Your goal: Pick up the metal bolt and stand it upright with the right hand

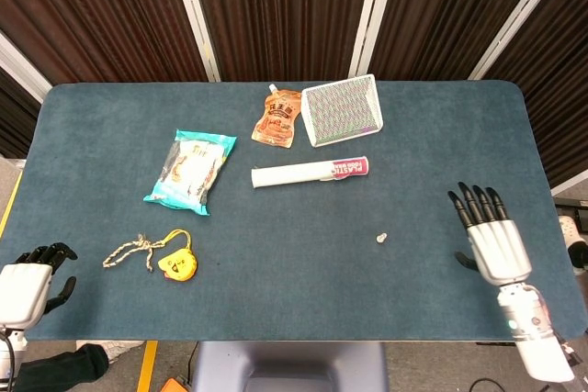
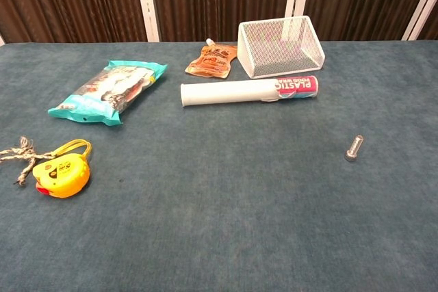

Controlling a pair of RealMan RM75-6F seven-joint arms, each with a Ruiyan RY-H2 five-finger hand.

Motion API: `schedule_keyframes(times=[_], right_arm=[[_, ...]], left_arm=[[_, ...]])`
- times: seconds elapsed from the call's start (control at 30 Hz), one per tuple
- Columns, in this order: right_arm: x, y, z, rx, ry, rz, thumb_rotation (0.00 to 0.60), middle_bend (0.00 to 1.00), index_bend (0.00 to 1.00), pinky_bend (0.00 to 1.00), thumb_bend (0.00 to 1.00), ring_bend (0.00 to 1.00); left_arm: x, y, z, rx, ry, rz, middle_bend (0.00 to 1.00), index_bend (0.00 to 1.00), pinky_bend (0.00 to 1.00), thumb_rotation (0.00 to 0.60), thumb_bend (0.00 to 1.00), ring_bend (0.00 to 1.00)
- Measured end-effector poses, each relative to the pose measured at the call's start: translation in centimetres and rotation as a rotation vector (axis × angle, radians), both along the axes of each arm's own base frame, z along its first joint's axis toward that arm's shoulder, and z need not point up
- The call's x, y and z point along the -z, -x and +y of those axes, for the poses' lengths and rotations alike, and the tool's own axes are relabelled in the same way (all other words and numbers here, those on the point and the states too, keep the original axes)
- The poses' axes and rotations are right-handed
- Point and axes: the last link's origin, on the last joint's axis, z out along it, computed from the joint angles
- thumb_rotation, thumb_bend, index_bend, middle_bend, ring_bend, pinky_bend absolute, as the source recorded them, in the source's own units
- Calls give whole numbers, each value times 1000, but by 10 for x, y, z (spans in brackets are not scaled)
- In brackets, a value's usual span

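One metal bolt (image 2: 354, 147) sat upright, well left of fingertips (image 1: 470, 197) | right hand (image 1: 493, 242) splayed, empty | likely stiff, slick, tippy; pinch shank | left hand (image 1: 28, 283) curled, empty.

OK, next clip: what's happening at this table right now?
Nothing is being held. The metal bolt appears to stand upright on the blue table, apart from everything else. The right hand is open, fingers spread, off to the bolt's right near the table edge. The left hand sits idle at the near left corner, fingers curled. The task looks finished, or close to it.
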Motion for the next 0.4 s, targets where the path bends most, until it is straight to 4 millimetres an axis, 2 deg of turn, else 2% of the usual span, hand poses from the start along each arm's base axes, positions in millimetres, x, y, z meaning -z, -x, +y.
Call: schedule_keyframes(times=[0.17,0.4], right_arm=[[-14,24,6,20,2,-93,600,80,85,175,129,2],[-25,29,19,-32,37,-95,600,83,86,174,129,2]], left_arm=[[6,1,3,18,-12,15,319,395,463,600,374,330],[20,4,7,25,12,31,314,384,463,600,374,328]])
